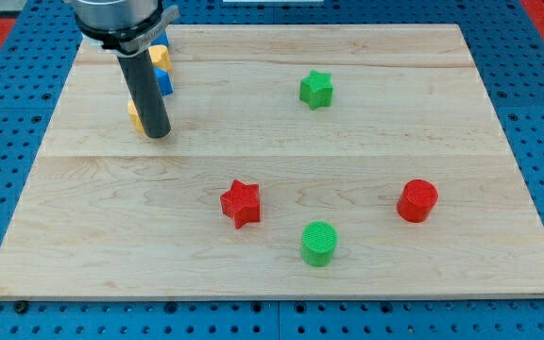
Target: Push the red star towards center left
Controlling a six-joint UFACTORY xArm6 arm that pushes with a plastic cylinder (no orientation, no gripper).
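Observation:
The red star [241, 202] lies on the wooden board [272, 161] a little below and left of the board's middle. My tip [157, 133] is at the upper left of the board, well up and to the left of the red star and apart from it. Right beside the rod, partly hidden by it, are a yellow block [136, 115], a blue block [164, 81] and another yellow block [161, 56]; their shapes cannot be made out.
A green star [316, 89] sits in the upper middle. A green cylinder [319, 243] stands just right of and below the red star. A red cylinder [416, 200] stands at the right. Blue pegboard surrounds the board.

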